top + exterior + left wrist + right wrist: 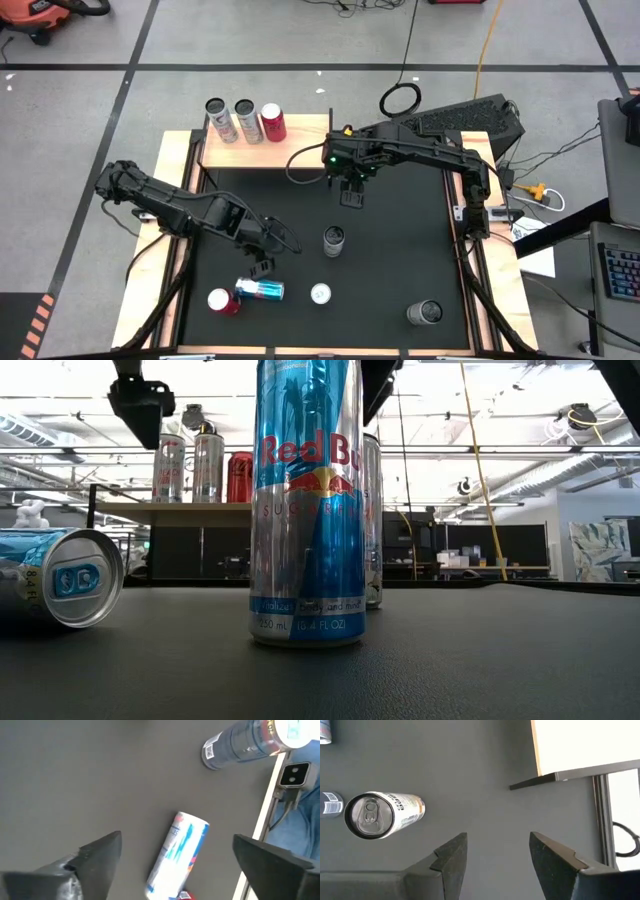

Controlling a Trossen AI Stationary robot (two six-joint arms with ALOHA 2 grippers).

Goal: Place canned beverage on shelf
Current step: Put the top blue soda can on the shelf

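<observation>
- The counter is one black mat-covered top with light wood borders; it carries the shelf, the loose cans and both arms.
- One shelf, a light wooden top on thin dark legs, stands at the counter's far edge, left of middle. It holds three upright cans in a row at its left end: two silver cans and one red can.
- Two dark arms: the left pincer hangs over the near-left part of the mat with its fingers spread wide and nothing between them, just above the lying can. The right pincer hangs near the shelf's right front corner, partly open and empty.
- Five cans are on the mat. One blue-and-silver Red Bull can lies on its side near the front left, a red can just beside its end.
- One silver can stands mid-mat.
- One tall Red Bull can stands near the front.
- One grey can stands at the near right, well apart from the others.
</observation>
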